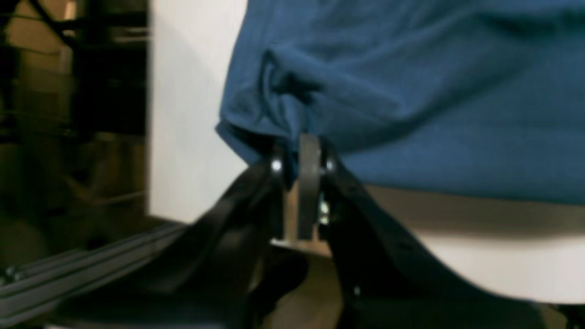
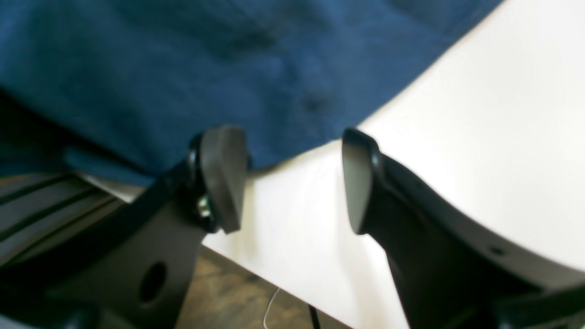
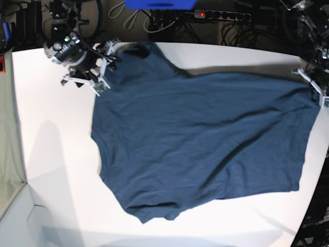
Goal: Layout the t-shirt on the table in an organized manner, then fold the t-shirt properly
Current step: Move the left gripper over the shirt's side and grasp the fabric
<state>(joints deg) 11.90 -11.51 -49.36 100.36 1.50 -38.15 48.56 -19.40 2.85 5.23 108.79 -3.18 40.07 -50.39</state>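
My left hand (image 1: 302, 164) is pinched tight on the shirt's (image 3: 205, 139) edge, out at the worktop's (image 3: 56, 154) rim. My right hand (image 2: 292, 183) hovers at the opposite corner, fingers (image 2: 219, 178) spread apart, gripping nothing.

You have a wide white matte surface (image 3: 56, 175) with a curved edge, and the one thing lying directly on it is the dark navy t-shirt (image 3: 200, 144). The t-shirt is spread open across the middle, mostly flat with shallow wrinkles. One corner reaches toward the far left corner of the surface; the opposite end runs out to the right edge. Its near portion bunches slightly close to the near edge. Bare white shows along the left side and the near edge.
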